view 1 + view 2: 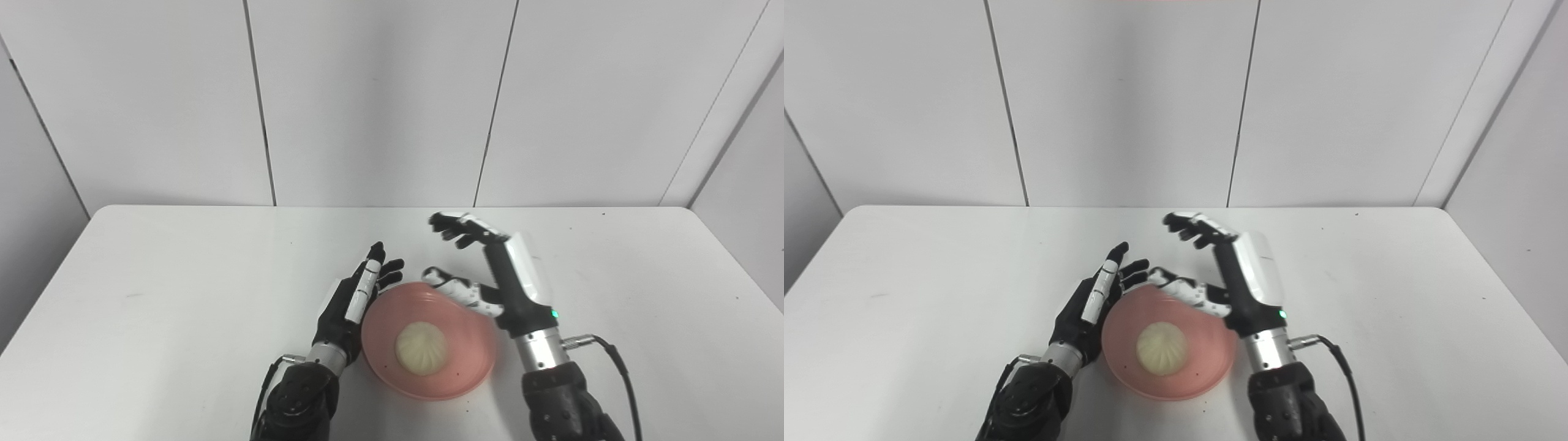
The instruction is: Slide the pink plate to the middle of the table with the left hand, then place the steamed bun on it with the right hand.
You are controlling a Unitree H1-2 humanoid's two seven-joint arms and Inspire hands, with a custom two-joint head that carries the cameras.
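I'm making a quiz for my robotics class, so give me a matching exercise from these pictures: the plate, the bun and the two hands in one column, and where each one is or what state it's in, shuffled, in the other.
Column one:
1. round pink plate
2. pale round steamed bun
3. black left hand
4. white and black right hand

Column two:
A. open, at the plate's left rim
B. lying in the middle of the plate
C. open, at the plate's far right edge, holding nothing
D. on the white table, between both hands

Pairs: 1-D, 2-B, 3-A, 4-C

Hands (352, 300) (490, 269) flank plate (465, 367); table (153, 294) elsewhere seemingly open.
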